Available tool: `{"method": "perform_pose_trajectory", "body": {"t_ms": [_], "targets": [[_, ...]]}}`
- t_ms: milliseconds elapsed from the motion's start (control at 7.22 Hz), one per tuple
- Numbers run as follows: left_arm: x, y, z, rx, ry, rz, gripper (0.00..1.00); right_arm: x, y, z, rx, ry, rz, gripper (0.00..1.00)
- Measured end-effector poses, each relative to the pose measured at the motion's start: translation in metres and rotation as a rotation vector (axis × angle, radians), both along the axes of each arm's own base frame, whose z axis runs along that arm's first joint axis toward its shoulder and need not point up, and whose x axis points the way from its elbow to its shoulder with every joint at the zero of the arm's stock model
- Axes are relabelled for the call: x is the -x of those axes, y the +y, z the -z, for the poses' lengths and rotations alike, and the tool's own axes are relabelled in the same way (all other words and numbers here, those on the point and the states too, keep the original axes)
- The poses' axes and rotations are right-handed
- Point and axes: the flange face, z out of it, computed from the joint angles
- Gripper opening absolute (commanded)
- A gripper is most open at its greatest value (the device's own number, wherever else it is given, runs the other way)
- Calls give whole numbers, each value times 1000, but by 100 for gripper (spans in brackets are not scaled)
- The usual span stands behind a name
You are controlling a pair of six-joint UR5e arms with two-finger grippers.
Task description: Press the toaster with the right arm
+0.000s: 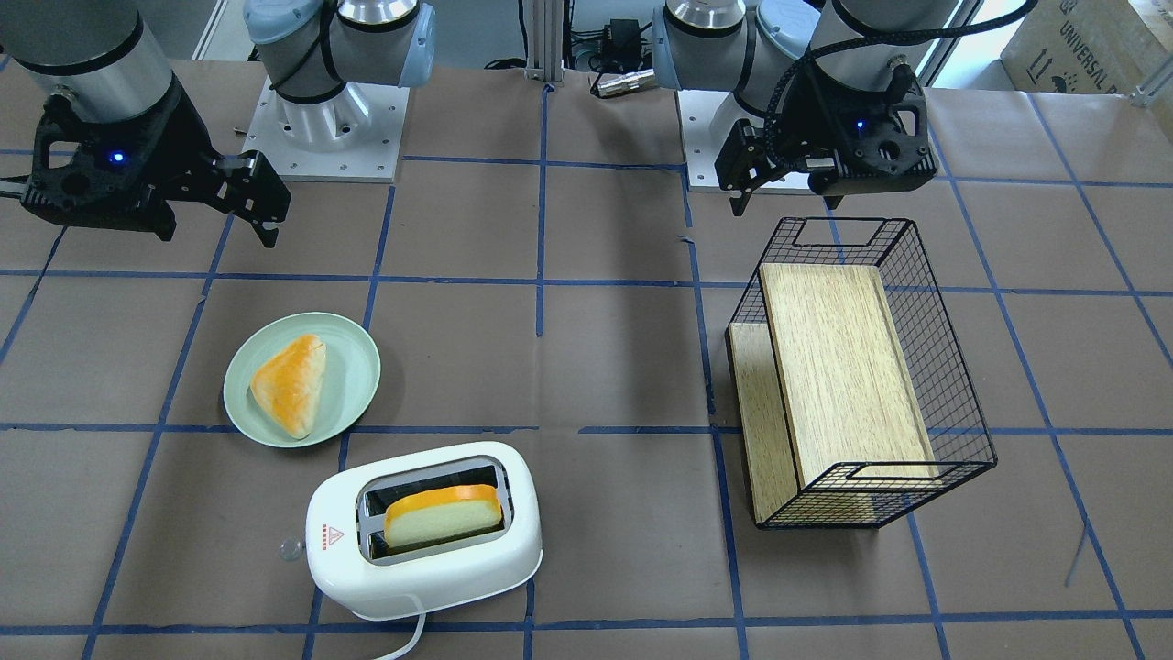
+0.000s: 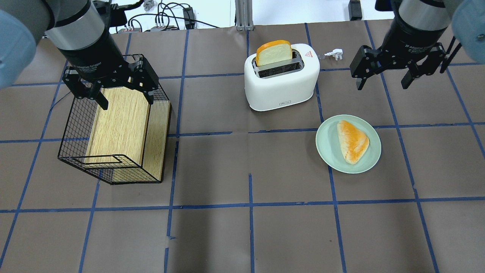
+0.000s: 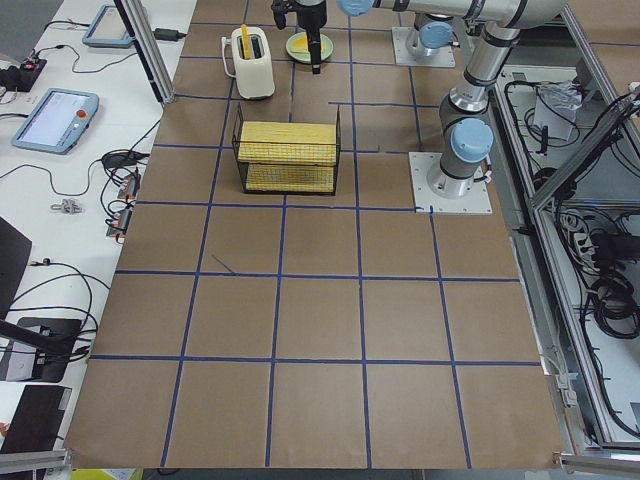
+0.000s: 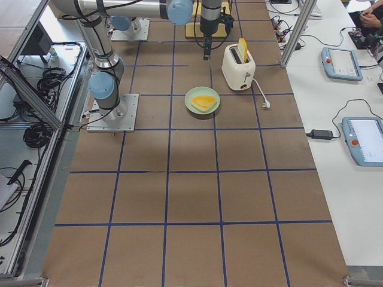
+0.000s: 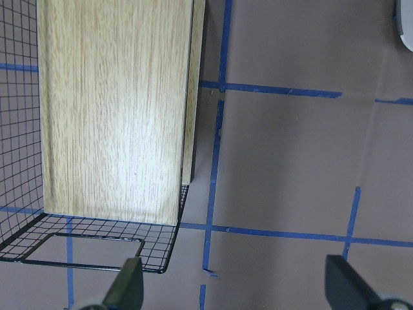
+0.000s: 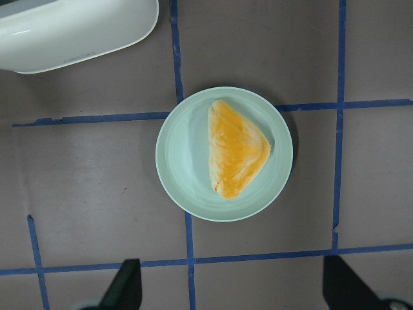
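The white toaster [image 2: 280, 83] stands at the far middle of the table, with a slice of bread [image 2: 273, 52] upright in one slot. It also shows in the front view [image 1: 422, 550] and at the top left of the right wrist view [image 6: 71, 32]. Its small clear lever knob [image 1: 290, 548] sticks out of the end with the red triangle. My right gripper [image 2: 382, 85] is open and empty, high above the table, to the right of the toaster and apart from it. In the right wrist view the gripper [image 6: 235, 290] looks down on the plate.
A pale green plate [image 2: 324, 146] with a triangular bun [image 2: 353, 141] lies beside the toaster, under my right gripper. A black wire basket [image 2: 75, 125] holding a wooden board [image 2: 121, 121] sits on the left. My left gripper [image 2: 125, 100] hovers open over its near end. The toaster's plug [image 2: 335, 53] lies to the right of the toaster.
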Motion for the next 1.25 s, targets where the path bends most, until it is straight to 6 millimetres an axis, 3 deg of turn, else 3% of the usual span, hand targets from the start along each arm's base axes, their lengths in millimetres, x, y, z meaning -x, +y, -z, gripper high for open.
{"method": "perform_pose_trajectory", "body": {"t_ms": [692,969,1246], "targets": [[0,0,0,0,0,0,100,0,-3,0,2,-3,2,99],[0,0,0,0,0,0,100,0,-12,-1,51,-29,-11,5],[0,0,0,0,0,0,100,-1,-34,-3,127,-77,-67,4]]}}
